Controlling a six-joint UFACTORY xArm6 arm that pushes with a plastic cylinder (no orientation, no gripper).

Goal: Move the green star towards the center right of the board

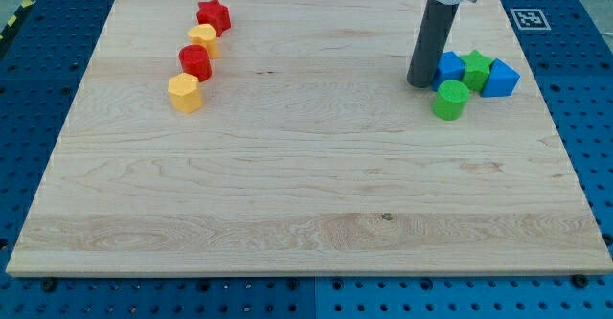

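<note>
The green star [476, 68] lies at the upper right of the wooden board [306, 194], wedged between a blue block [450, 66] on its left and a blue block [499, 78] on its right. A green cylinder [450, 100] sits just below them. My tip [420, 82] stands just left of the left blue block, close to or touching it, and up-left of the green cylinder.
At the upper left a line of blocks runs downward: a red star [214, 15], a yellow block [203, 39], a red block [195, 62] and a yellow hexagonal block [186, 93]. A fiducial tag [526, 17] sits beyond the board's top right corner.
</note>
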